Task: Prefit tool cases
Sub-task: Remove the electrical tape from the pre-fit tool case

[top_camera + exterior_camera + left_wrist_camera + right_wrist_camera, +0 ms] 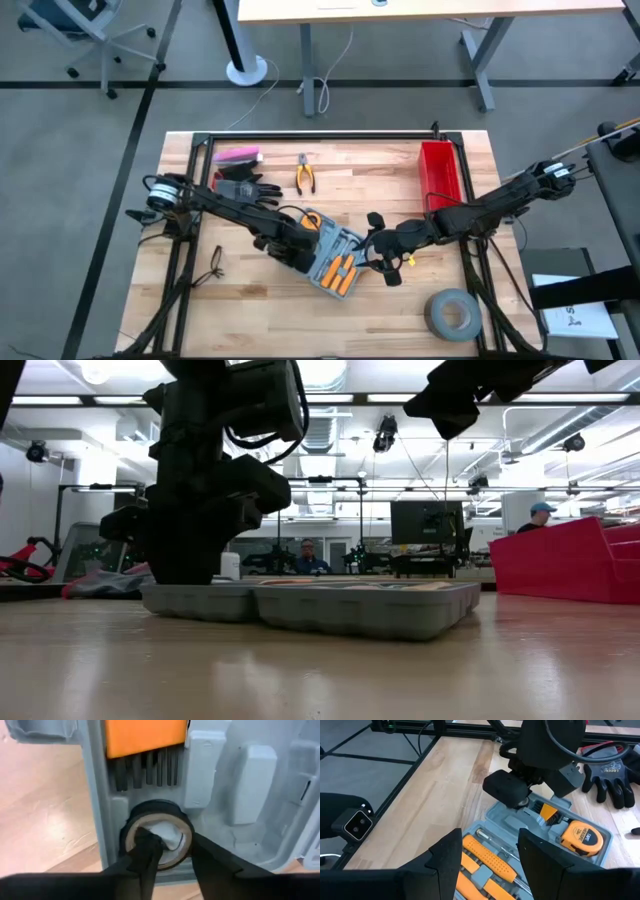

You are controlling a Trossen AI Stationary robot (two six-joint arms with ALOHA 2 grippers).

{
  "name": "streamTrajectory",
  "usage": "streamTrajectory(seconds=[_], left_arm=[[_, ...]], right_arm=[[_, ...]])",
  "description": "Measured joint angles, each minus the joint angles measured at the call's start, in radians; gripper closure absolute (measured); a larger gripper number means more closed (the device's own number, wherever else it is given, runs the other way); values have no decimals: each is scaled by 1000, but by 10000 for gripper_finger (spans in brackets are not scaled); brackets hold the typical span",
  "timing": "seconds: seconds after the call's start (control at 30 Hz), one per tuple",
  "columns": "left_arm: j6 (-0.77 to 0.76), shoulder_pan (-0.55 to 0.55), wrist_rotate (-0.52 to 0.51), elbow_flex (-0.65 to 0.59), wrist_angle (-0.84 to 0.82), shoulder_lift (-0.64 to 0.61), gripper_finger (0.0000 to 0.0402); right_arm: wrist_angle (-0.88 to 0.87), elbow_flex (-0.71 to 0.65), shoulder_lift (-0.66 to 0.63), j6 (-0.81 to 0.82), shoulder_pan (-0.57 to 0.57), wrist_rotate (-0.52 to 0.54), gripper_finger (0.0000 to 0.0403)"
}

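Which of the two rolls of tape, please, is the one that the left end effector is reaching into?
The small black roll seated in the tool case; the left end effector has one finger inside it. The large grey roll lies apart, untouched.

Bright, even light falls from ceiling strip lamps [60, 400] in the low view, leaving the left arm [205, 470] a dark silhouette. The counter [320, 670] shows a soft sheen and blurs up close. The left wrist view is soft and washed out.

Blurred white lettering on the black glove [609, 770], unreadable.
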Motion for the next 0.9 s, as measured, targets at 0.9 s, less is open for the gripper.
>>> streamTrajectory(seconds=[0.9], left_arm=[[115,10,-91,297,-320,7,400]], right_arm=[[-3,0,0,10,0,0,231]])
